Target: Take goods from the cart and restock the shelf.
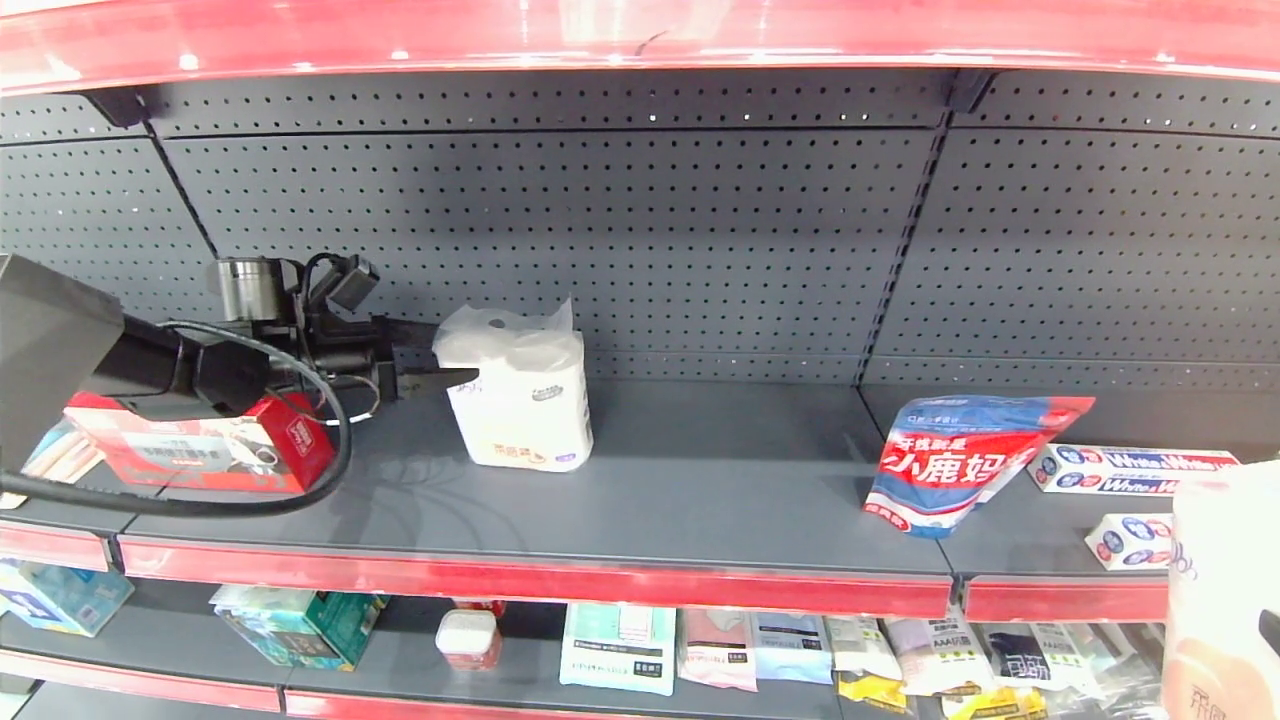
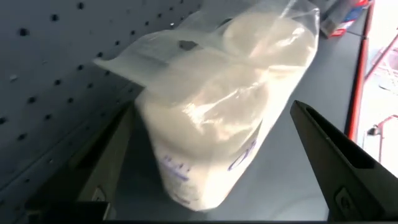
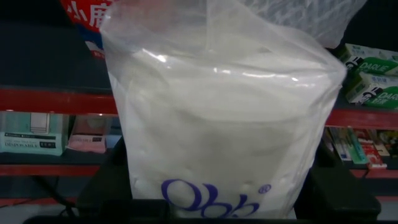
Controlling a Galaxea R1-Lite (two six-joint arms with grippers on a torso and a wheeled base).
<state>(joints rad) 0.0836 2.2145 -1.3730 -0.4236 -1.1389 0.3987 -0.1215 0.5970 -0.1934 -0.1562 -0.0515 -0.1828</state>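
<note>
My left pincer (image 2: 212, 118) sits released astride the shelved roll pack (image 1: 520, 400), my right pincer (image 3: 217, 190) clenches a second pack (image 3: 217, 106); both look light, squashy, slick-wrapped, best squeezed mid-body.

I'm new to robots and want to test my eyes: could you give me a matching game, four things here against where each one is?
1 upright roll pack
2 red box
3 blue-and-red pouch
4 second roll pack

A left end of the shelf
B held in the right gripper
C between the open fingers of the left gripper
D shelf's right part

Pairs: 1-C, 2-A, 3-D, 4-B
</note>
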